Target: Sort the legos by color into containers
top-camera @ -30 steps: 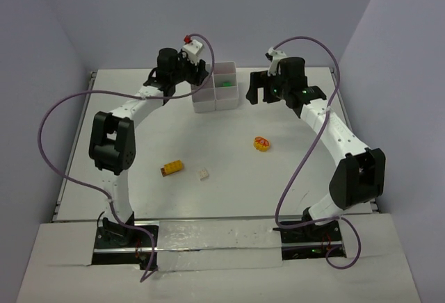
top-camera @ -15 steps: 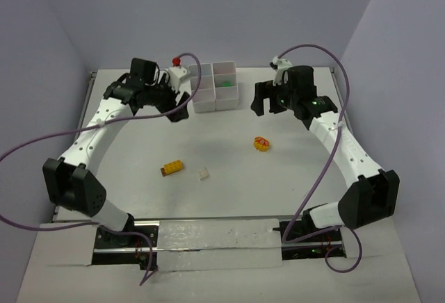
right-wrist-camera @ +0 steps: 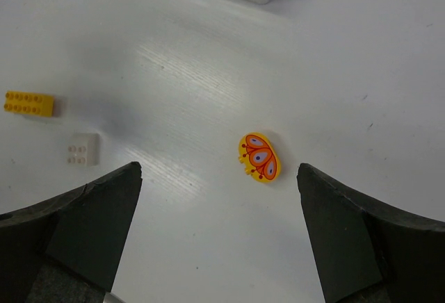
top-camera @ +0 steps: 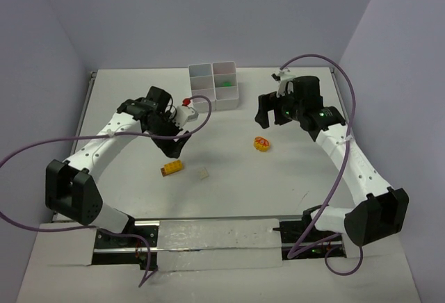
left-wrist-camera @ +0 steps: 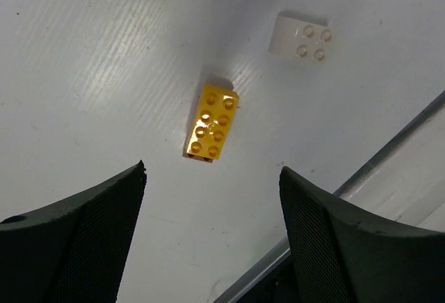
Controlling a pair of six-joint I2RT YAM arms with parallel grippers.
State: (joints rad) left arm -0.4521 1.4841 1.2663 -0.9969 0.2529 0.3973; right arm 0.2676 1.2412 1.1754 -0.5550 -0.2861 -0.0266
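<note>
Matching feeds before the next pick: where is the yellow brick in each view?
Top external: yellow brick left of centre, slightly below mid-height.
Left wrist: mid-frame, studs up.
Right wrist: at the left edge, above mid-height.
Shared landmark: the white brick, close beside it in all three.

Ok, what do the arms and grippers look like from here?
The left arm and right arm are white links with black joints, each trailing a purple cable. The left gripper and right gripper have black, mesh-textured fingers. A red knob sits by the left wrist; green lights glow on the right.
</note>
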